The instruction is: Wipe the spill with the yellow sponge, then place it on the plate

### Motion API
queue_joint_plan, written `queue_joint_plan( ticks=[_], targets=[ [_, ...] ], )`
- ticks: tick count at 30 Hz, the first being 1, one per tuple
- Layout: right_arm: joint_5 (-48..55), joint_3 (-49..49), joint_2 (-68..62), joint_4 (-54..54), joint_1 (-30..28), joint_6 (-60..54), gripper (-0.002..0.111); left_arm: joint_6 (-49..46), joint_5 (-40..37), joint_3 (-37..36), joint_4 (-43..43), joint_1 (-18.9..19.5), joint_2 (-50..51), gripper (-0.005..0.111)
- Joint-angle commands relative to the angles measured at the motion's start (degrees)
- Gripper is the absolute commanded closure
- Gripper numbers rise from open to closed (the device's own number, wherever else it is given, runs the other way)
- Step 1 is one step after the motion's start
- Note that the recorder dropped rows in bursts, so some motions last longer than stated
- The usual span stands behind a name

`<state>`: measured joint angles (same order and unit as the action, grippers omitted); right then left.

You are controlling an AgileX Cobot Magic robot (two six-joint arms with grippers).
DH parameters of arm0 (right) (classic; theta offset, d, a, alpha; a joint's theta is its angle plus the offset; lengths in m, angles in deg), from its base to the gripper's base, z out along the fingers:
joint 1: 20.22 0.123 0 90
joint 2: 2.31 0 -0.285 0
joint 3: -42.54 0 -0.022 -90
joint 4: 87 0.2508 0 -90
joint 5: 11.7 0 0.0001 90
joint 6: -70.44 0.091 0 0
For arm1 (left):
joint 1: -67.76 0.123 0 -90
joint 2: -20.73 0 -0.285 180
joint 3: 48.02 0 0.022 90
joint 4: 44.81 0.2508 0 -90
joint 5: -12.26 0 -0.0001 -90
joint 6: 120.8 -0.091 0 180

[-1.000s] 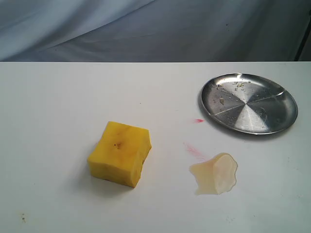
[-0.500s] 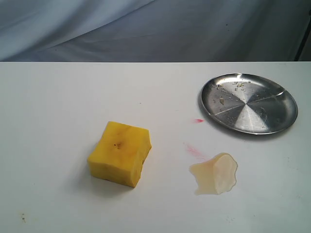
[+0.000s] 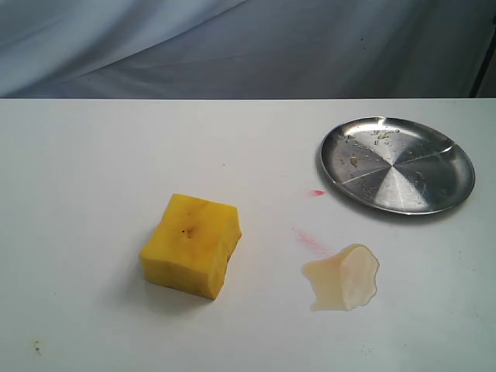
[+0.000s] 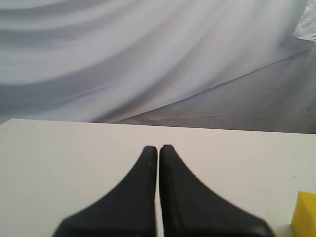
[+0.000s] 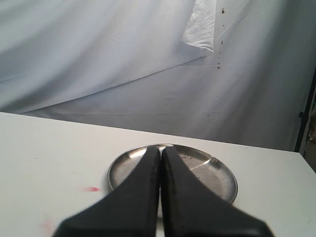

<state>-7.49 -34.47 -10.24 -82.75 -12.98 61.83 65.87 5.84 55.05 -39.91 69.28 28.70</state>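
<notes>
The yellow sponge (image 3: 191,245) rests on the white table, left of centre in the exterior view; one corner of the sponge (image 4: 304,213) shows at the edge of the left wrist view. The pale beige spill (image 3: 343,277) lies to the sponge's right. Behind the spill sits the steel plate (image 3: 397,164) with crumbs, also seen as the plate (image 5: 217,177) in the right wrist view. My left gripper (image 4: 158,148) is shut and empty, apart from the sponge. My right gripper (image 5: 161,149) is shut and empty, held short of the plate. Neither gripper appears in the exterior view.
Pink-red streak marks (image 3: 312,241) lie between the spill and the plate, and a small red mark (image 5: 91,188) shows in the right wrist view. A grey-white cloth backdrop (image 3: 232,46) hangs behind the table's far edge.
</notes>
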Motion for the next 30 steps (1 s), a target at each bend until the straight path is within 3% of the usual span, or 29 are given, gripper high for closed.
queue_joint_plan(
  ticks=[1,20,23,30],
  targets=[
    [-0.1,-0.2,0.1,-0.4,-0.5,0.0,0.108,0.1,0.1,-0.3,0.1,-0.4,-0.2,0.104],
    [-0.6,-0.2,0.1,-0.4,-0.4,0.0,0.108,0.2,0.1,-0.3,0.1,-0.4,-0.2,0.104],
    [-2.0,-0.2,0.1,3.8,-0.4,0.2,0.108,0.2,0.1,-0.3,0.1,-0.4,-0.2,0.104],
    [-15.5,-0.2,0.1,11.1,-0.4,0.2,0.108,0.2,0.1,-0.3,0.1,-0.4,-0.2,0.104]
  ],
)
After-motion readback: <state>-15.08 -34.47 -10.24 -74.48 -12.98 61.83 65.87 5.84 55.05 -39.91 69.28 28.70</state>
